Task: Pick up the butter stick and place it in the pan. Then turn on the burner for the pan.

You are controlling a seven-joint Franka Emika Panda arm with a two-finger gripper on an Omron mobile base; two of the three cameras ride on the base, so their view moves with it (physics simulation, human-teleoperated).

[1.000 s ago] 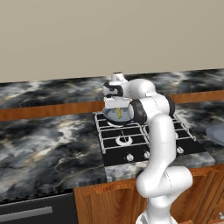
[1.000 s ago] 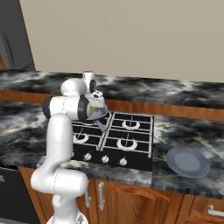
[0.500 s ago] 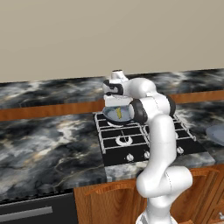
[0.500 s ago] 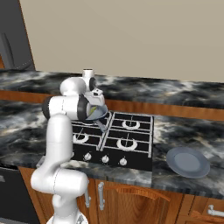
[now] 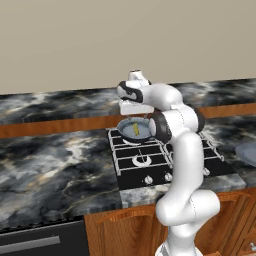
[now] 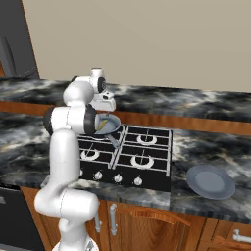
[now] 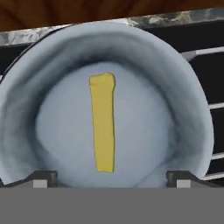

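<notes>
Near front edge of black cooktop (image 5: 165, 172), small silver knobs (image 6: 117, 179). Farther back, butter stick (image 7: 103, 127) lies flat in pan (image 7: 57, 74) on back-left burner; gripper (image 7: 112, 177) above, jaws wide, holding nothing. Risk: turning wrong knob lights wrong burner, or arm bumps pan handle.

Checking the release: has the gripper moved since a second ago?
Yes. The gripper has risen a little, away from the pan on the cooktop.

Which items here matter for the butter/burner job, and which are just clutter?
Job:
butter stick, lying in the pan
pan, on the back left burner
cooktop
knobs
gripper, open above the pan

Lying about:
plate on the counter
</notes>
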